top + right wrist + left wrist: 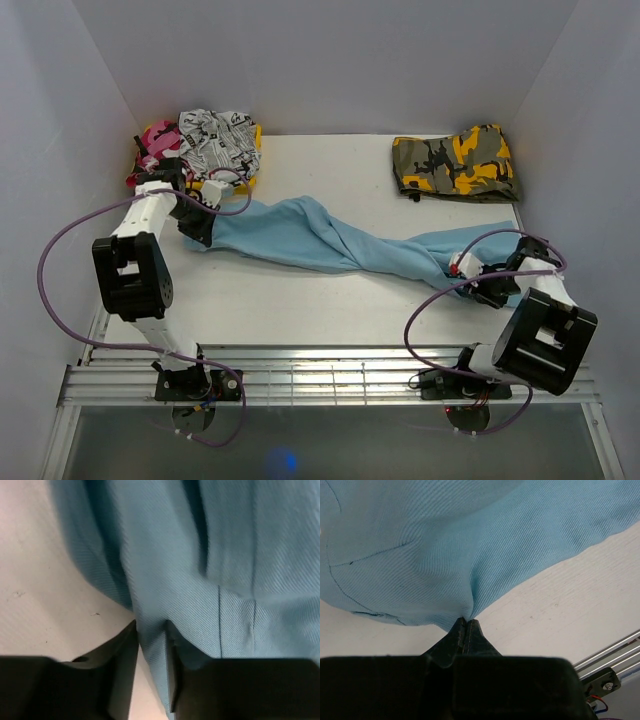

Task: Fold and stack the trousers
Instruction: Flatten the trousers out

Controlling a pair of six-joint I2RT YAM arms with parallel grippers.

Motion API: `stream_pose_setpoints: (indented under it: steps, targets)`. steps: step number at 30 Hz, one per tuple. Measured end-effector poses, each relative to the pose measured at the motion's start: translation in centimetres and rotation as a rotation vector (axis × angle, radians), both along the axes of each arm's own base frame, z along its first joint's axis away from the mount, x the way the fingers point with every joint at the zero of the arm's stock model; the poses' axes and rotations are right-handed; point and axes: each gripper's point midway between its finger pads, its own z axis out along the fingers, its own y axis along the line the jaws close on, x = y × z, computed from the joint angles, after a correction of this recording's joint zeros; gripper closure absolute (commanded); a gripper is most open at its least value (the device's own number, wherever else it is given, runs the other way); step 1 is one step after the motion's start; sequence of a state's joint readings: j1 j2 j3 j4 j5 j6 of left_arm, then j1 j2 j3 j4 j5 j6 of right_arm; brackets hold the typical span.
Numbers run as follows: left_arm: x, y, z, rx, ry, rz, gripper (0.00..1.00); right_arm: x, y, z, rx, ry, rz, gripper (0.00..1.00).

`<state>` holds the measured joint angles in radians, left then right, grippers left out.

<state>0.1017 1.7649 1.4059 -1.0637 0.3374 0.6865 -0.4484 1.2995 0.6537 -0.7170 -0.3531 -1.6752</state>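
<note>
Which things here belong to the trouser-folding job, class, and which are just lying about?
Job: light-blue soft cloth trousers; left end effector, pinching them; right end effector, cloth between its jaws.
Lying about: folded camouflage cloth garment, far right; heap of black-and-white, pink and yellow clothes, far left.

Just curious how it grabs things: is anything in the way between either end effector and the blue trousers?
Nothing visible does. The left end effector is shut on the trousers at their left end, and the right end effector has a fold of the cloth between its fingers at the other end.
</note>
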Motion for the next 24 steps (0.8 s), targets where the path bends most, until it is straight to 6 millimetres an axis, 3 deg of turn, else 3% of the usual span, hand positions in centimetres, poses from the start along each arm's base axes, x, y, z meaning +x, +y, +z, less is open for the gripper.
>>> stream_pose_setpoints:
  steps: [2, 4, 6, 10, 12, 18, 24]
  targets:
    - [0.1, 0.0, 0.1, -0.002, -0.003, 0.006, 1.00, 0.4, -0.3, 0.0, 0.005, 0.005, -0.025, 0.90]
    - [0.1, -0.1, 0.2, -0.003, -0.008, 0.009, 1.00, 0.7, -0.6, 0.9, 0.028, 0.018, -0.054, 0.92]
    - [0.0, -0.1, 0.4, -0.002, -0.017, 0.011, 1.00, 1.7, -1.4, 3.4, 0.056, -0.002, -0.082, 0.92]
    - [-0.3, -0.2, 0.7, -0.004, -0.042, 0.012, 1.00, 3.5, -3.1, 10.4, 0.082, -0.095, -0.106, 0.92]
    - [-0.4, -0.3, 0.7, -0.008, -0.050, 0.012, 1.00, 3.4, -3.4, 12.4, 0.066, -0.133, -0.102, 0.92]
    - [-0.4, -0.2, 0.6, -0.008, -0.062, 0.015, 1.00, 0.4, -1.5, 12.4, 0.135, -0.047, -0.117, 0.92]
    - [-0.9, 0.1, 1.4, -0.010, -0.109, 0.024, 1.00, 1.7, -1.5, 14.9, 0.173, -0.091, -0.158, 0.92]
